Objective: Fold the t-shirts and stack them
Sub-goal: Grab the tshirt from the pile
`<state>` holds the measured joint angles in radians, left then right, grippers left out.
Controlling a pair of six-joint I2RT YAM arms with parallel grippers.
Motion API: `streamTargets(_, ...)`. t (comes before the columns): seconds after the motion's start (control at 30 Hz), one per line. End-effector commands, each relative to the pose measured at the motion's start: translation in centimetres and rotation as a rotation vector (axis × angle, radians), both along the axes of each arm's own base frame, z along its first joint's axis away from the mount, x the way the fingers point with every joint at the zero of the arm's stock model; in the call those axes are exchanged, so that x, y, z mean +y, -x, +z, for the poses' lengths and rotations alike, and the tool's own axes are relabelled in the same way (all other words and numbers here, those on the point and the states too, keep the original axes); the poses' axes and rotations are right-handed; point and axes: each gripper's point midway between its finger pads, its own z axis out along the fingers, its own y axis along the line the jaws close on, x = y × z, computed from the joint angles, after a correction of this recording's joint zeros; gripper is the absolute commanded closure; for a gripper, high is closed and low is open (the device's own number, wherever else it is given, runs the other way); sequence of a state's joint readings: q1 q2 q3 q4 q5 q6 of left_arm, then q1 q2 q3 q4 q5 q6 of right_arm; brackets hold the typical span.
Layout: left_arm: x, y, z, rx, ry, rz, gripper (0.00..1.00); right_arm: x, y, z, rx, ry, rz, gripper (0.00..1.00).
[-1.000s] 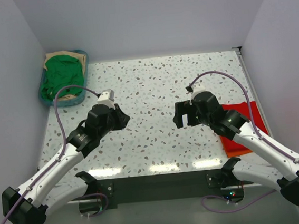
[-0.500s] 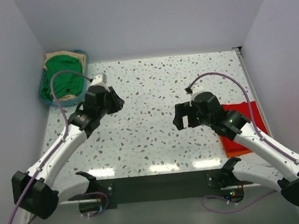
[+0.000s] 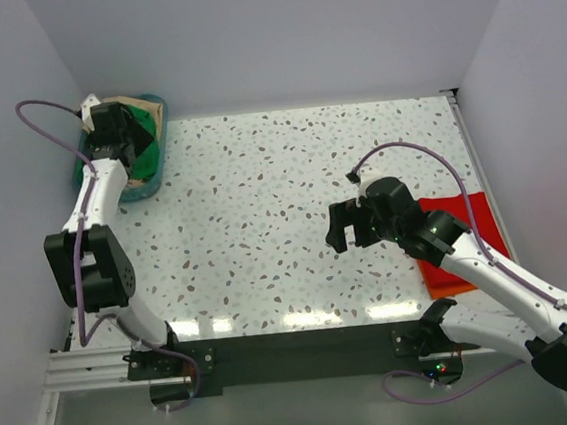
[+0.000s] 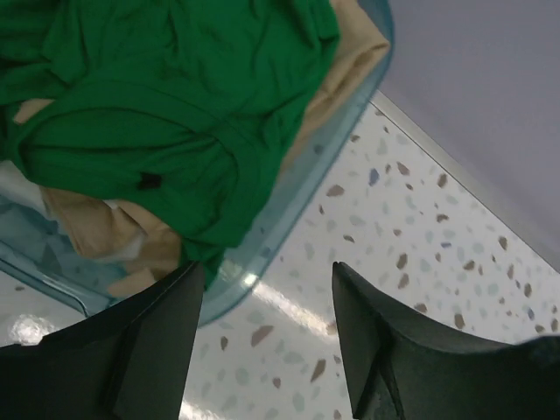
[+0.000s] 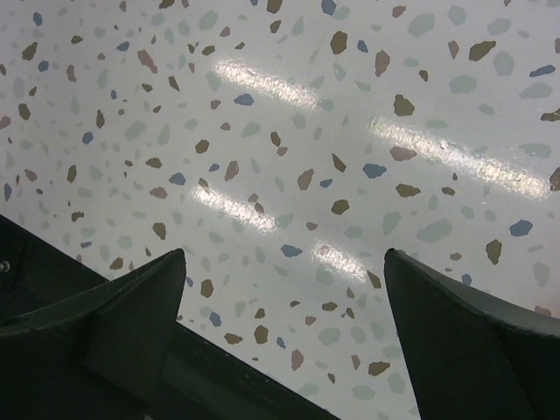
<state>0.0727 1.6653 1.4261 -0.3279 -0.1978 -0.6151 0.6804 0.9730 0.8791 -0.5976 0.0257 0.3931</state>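
The bright green t-shirt (image 3: 142, 146) lies crumpled in the teal basket (image 3: 152, 181) at the back left corner. In the left wrist view the green t-shirt (image 4: 157, 114) fills the basket, over a tan cloth (image 4: 350, 52). My left gripper (image 3: 121, 136) hovers over the basket's near rim (image 4: 289, 210); the left gripper (image 4: 267, 271) is open and holds nothing. The red-orange t-shirt (image 3: 484, 216) lies folded flat at the right edge, partly under my right arm. My right gripper (image 3: 348, 232) hangs open over bare table, and the right gripper (image 5: 284, 254) is empty.
The speckled table (image 3: 282, 193) spans between both arms. White walls close in the back and both sides. The basket sits tight against the left wall. A black rail (image 3: 297, 352) runs along the near edge.
My left arm has swung from the table's middle to the back left, over the basket, and its jaws have opened. The right arm has hardly moved.
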Motion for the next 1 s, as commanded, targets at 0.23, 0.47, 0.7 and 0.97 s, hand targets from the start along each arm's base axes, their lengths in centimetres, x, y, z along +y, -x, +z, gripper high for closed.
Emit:
streamTargets(0.23, 10.7, -7.3, -7.6, 0.127, -0.123, 0.165, 0.3, 0.7, 0.4, 0.4, -0.005, -0.022, 0.053, 0.01)
streamTargets(0.47, 12.5, -9.0, -10.8, 0.162, -0.145, 0.199, 0.34, 1.0, 0.3, -0.5, 0.018, -0.014, 0.06, 0.01)
streamTargets(0.7, 12.6, -8.9, -10.5, 0.148, -0.168, 0.196, 0.61, 1.1, 0.5, -0.6, 0.023, -0.018, 0.068, 0.01)
streamTargets(0.97, 12.5, -9.4, -9.5, 0.134, -0.184, 0.164, 1.0, 1.0, 0.6, -0.4, 0.019, -0.025, 0.068, 0.01)
